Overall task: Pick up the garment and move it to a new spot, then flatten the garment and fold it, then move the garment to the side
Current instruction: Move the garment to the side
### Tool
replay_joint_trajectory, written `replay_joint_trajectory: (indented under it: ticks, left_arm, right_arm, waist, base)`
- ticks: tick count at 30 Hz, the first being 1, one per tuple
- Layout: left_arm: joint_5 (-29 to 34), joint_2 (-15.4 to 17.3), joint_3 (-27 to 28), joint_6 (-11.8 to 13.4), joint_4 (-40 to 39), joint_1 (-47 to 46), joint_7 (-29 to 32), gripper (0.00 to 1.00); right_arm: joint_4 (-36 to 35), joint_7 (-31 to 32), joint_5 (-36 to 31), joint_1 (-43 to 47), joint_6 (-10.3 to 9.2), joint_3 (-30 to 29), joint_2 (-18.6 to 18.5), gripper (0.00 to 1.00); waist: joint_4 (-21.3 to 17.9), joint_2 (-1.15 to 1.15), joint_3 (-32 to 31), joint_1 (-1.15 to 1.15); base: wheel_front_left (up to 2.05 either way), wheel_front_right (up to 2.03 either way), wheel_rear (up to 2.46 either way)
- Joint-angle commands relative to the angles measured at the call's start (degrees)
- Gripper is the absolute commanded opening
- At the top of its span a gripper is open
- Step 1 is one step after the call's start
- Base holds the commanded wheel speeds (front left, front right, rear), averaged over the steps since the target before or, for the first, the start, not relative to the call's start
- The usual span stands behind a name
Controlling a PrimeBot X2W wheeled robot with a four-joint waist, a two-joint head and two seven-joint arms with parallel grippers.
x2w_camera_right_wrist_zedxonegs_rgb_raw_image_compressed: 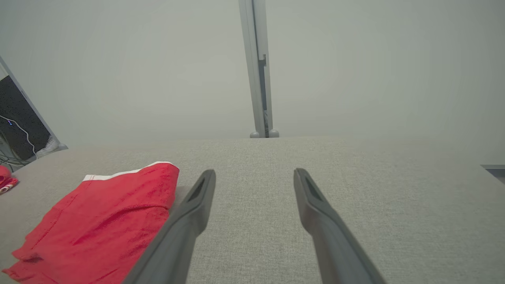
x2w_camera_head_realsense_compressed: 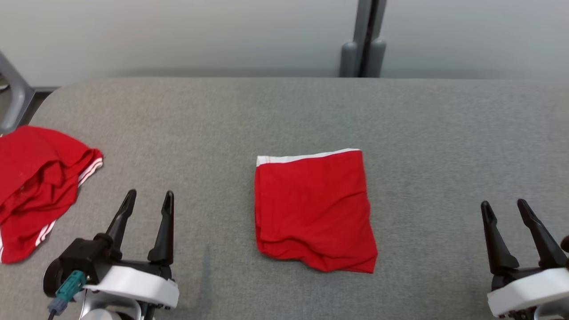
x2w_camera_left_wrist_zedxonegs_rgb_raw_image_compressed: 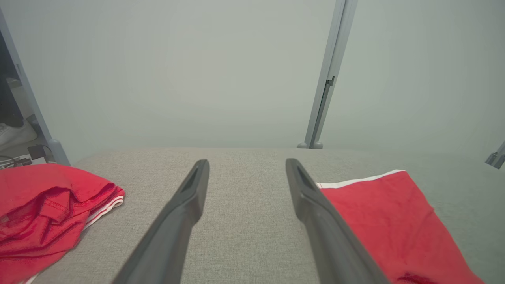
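Observation:
A red garment (x2w_camera_head_realsense_compressed: 313,209) with a white band along its far edge lies folded into a rough square in the middle of the grey table (x2w_camera_head_realsense_compressed: 284,115); it also shows in the wrist views (x2w_camera_left_wrist_zedxonegs_rgb_raw_image_compressed: 390,221) (x2w_camera_right_wrist_zedxonegs_rgb_raw_image_compressed: 102,225). My left gripper (x2w_camera_head_realsense_compressed: 149,200) rests open at the lower left, well clear of the garment, nothing between its fingers (x2w_camera_left_wrist_zedxonegs_rgb_raw_image_compressed: 246,165). My right gripper (x2w_camera_head_realsense_compressed: 504,208) stands open at the lower right, also apart from the cloth and empty (x2w_camera_right_wrist_zedxonegs_rgb_raw_image_compressed: 254,175).
A second red garment (x2w_camera_head_realsense_compressed: 38,186) with white stripes lies crumpled at the table's left edge (x2w_camera_left_wrist_zedxonegs_rgb_raw_image_compressed: 47,217). A grey post (x2w_camera_head_realsense_compressed: 364,40) stands behind the table against the pale wall. Bare grey surface lies to the right of the folded cloth.

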Motion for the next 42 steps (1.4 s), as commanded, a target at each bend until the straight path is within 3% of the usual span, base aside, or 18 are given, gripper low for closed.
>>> replay_joint_trajectory:
  ticks: [1, 15, 24, 25, 26, 27, 28, 42]
  left_arm:
    - [0.4, -0.4, 0.0, -0.4, 0.4, -2.0, -0.7, 1.00]
    - [0.6, -4.2, -0.6, -2.4, 4.8, -8.9, -4.3, 1.00]
    - [1.4, -6.1, 0.2, -3.5, 6.6, -10.7, -5.0, 1.00]
    - [1.4, -6.2, 0.3, -3.6, 6.7, -10.8, -5.0, 1.00]
    - [1.7, -6.4, 0.4, -3.8, 6.7, -10.9, -5.0, 1.00]
    - [1.8, -6.4, 0.6, -3.8, 6.8, -11.0, -5.0, 1.00]
    - [1.9, -6.4, 0.7, -3.9, 6.9, -11.0, -5.1, 1.00]
    - [4.2, -7.2, 2.9, -5.2, 5.9, -11.2, -5.1, 1.00]
  right_arm:
    - [0.9, 0.3, 0.4, -1.8, 0.03, 0.8, -1.1, 1.00]
    - [12.1, 1.4, 6.1, -11.9, 0.04, 14.2, -5.5, 1.00]
    - [18.2, 4.4, 11.8, -17.2, 0.03, 20.3, -8.2, 1.00]
    - [18.7, 5.0, 12.6, -17.5, 0.03, 20.8, -8.5, 0.48]
    - [19.0, 5.7, 13.3, -17.9, 0.03, 21.6, -8.8, 0.31]
    - [19.2, 6.1, 13.9, -18.3, 0.03, 22.3, -9.3, 0.07]
    - [19.5, 6.6, 14.3, -18.7, 0.03, 22.7, -9.7, 0.00]
    - [18.5, 9.2, 16.1, -22.9, -0.11, 25.9, -15.8, 0.00]
  waist:
    - [2.9, -0.01, 3.3, 0.00]
    - [9.3, -0.01, 10.9, 0.00]
    - [10.6, -0.01, 12.9, 0.00]
    - [10.6, -0.01, 13.0, 0.00]
    - [10.6, -0.01, 13.1, 0.00]
    - [10.6, -0.01, 13.2, 0.00]
    - [10.6, -0.01, 13.2, 0.00]
    - [7.4, -0.01, 13.6, 0.00]
  base:
    - [0.00, 0.00, 0.00]
    - [0.00, 0.00, 0.00]
    - [0.00, 0.00, 0.00]
    - [0.00, 0.00, 0.00]
    - [0.00, 0.00, 0.00]
    - [0.00, 0.00, 0.00]
    - [0.00, 0.00, 0.00]
    - [0.00, 0.00, 0.00]
